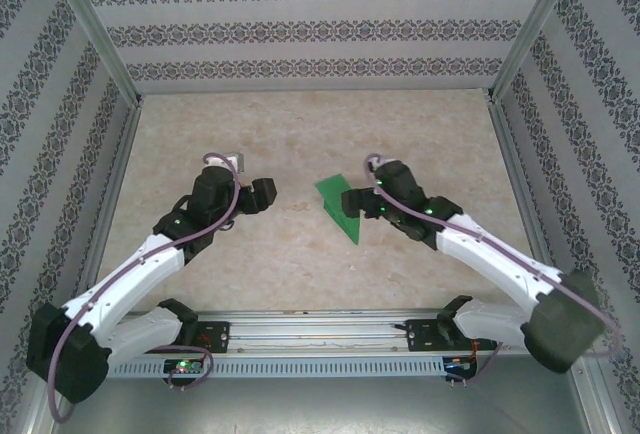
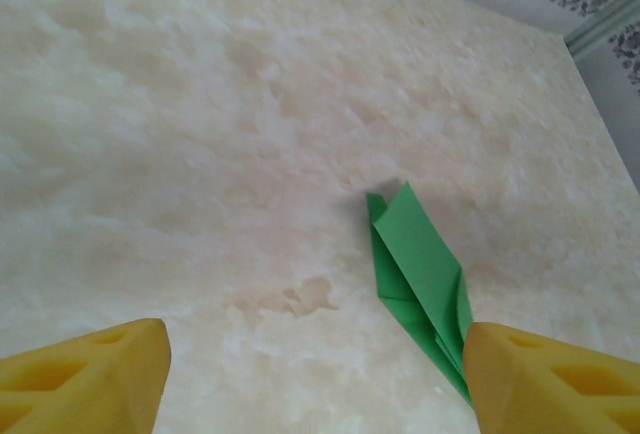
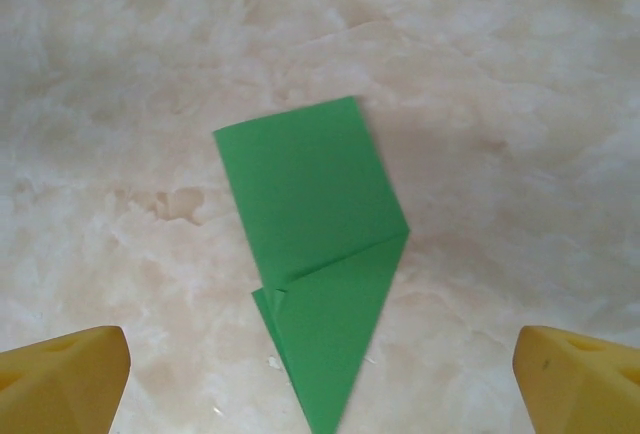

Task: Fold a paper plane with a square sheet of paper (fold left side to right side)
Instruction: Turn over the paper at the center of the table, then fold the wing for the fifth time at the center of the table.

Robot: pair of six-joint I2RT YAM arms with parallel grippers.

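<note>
The square sheet of paper (image 1: 332, 197) lies flat on the table, folded into a bright green pointed shape with a diagonal crease. My right gripper (image 1: 351, 202) hovers over its right edge. In the right wrist view the paper (image 3: 315, 204) sits between and ahead of the wide-apart yellow fingers (image 3: 60, 384), and the right gripper (image 3: 320, 399) is open above its tip. My left gripper (image 1: 264, 194) stands to the left of the paper, apart from it. In the left wrist view the left gripper (image 2: 315, 384) is open, and the paper (image 2: 420, 269) runs down behind the right finger (image 2: 550, 379).
The pale marbled table (image 1: 300, 134) is fenced by patterned walls and metal posts at the back and both sides. A brownish stain (image 2: 295, 296) marks the surface just left of the paper. The arms' base rail (image 1: 320, 339) runs along the near edge.
</note>
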